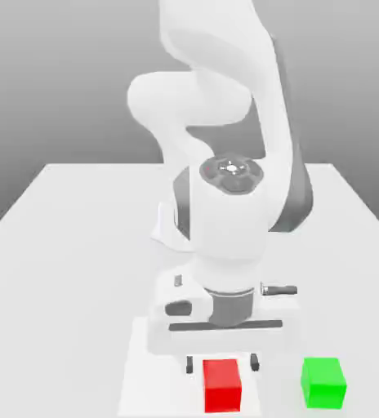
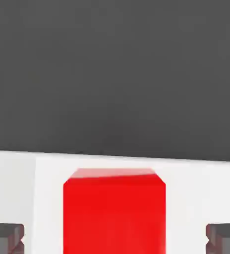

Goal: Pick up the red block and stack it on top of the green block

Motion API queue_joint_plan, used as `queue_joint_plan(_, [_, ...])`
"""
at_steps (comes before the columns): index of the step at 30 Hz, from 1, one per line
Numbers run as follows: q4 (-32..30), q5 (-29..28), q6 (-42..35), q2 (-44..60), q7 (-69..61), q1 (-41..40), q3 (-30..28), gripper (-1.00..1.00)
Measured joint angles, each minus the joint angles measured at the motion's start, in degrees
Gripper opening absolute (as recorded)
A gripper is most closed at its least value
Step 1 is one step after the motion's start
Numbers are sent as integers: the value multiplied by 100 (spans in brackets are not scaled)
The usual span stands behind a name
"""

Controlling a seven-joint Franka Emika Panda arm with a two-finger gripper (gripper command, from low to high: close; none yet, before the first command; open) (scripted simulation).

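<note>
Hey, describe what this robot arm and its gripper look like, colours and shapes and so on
The arm is glossy white with bulky, rounded links and dark grey bands at the joints. A round grey cap ringed faintly in red tops the wrist. Below a grey collar sits a wide, boxy white hand. The gripper has two short, dark grey fingers, blocky with notched tips in the hand view.
</note>
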Motion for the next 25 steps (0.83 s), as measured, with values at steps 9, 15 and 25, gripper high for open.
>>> queue_joint_plan(9, [-50,39,-264,-313,-28,-45,54,-100])
queue_joint_plan(15, [55,62,-1177,-1109,-252,350,594,-100])
queue_joint_plan(25, [312,-458,-699,-341,-72,952,794,100])
